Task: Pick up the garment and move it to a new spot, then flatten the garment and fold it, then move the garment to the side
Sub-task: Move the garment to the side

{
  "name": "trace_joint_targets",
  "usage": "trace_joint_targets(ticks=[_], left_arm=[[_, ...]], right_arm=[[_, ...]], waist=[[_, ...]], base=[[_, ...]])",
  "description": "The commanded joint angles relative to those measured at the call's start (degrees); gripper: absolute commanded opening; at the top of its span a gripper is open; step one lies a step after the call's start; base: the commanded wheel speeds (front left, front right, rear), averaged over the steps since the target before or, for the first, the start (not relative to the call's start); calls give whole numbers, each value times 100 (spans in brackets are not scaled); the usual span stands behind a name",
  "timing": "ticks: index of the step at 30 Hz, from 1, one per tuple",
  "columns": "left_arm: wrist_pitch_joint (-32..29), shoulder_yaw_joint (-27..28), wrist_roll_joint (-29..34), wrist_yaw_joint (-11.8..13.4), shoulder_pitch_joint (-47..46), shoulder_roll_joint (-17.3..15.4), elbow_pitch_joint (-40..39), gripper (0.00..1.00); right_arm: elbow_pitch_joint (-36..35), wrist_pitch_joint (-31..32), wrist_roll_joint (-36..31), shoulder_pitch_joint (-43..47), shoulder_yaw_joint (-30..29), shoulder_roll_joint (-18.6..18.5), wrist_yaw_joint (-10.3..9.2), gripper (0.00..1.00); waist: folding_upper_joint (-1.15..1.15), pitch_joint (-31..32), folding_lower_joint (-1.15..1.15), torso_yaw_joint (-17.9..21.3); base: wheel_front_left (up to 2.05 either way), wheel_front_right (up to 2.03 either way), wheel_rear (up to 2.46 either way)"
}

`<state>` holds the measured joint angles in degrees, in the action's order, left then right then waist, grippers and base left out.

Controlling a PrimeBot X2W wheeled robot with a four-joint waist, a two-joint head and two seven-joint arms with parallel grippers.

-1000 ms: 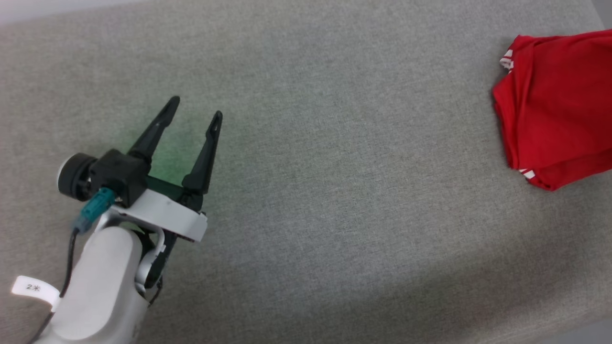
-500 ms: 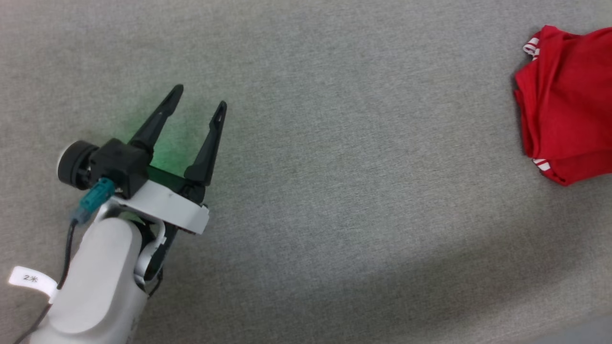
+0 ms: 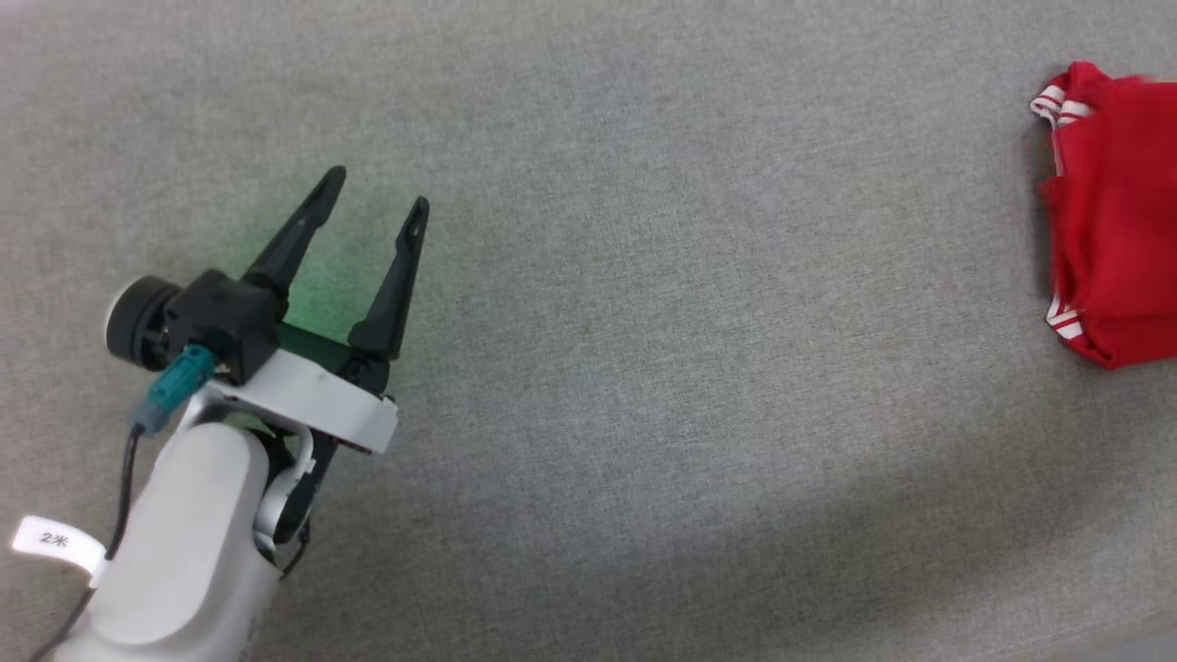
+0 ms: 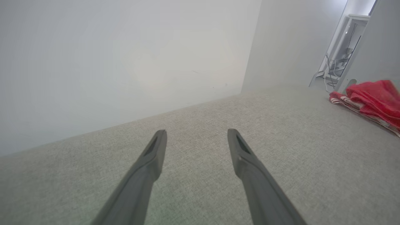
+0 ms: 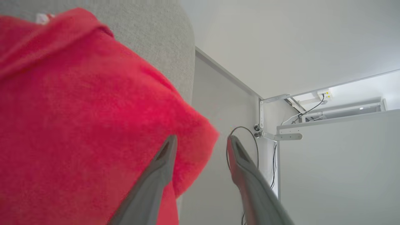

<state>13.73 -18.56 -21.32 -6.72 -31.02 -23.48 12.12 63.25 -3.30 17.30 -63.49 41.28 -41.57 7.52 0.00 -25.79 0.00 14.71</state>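
Lying bunched at the far right of the grey fabric surface (image 3: 644, 322), the garment (image 3: 1117, 211) is running off the head view's right edge, so its full outline cannot be made out. Two patches of red-white striped trim (image 3: 1053, 106) are showing on its left side.

The left gripper (image 3: 378, 188) is hanging over the surface at the lower left, well apart from the garment. Its two dark fingers are spread, and nothing is sitting between them. In the left wrist view, the left gripper (image 4: 197, 132) is pointing across bare fabric, and the garment (image 4: 372, 97) is lying blurred and cropped at the far right.

In the right wrist view, the right gripper (image 5: 202, 139) is standing with its fingers apart. The garment (image 5: 78, 109) is looming close and out of focus on the left, with one corner reaching into the gap. One finger is crossing in front of the cloth and is possibly brushing it. The other finger is standing clear of it.
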Motion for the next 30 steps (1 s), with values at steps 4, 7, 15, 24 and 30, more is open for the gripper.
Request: trace_joint_targets(ticks=[4,7,15,24,30], left_arm=[[53,1,-53,15,88,28,34,100],[68,9,-89,28,148,56,61,100],[110,109,-221,77,419,110,147,100],[137,261,-369,140,903,179,284,100],[144,416,-467,213,1338,225,346,100]], right_arm=[[145,-164,-168,-118,-134,113,-6,100],[248,-310,-291,-166,-257,206,-6,100],[503,-763,-308,-23,-662,555,-6,100],[517,-1113,-250,480,-955,1028,-6,100],[305,-1181,-115,1064,-1272,1251,-6,100]], waist=[[0,159,0,-13],[0,298,0,-42],[0,807,0,-214],[0,1521,0,-548],[0,2007,0,-820]], base=[[0,0,0],[0,0,0],[0,0,0],[0,0,0],[0,0,0]])
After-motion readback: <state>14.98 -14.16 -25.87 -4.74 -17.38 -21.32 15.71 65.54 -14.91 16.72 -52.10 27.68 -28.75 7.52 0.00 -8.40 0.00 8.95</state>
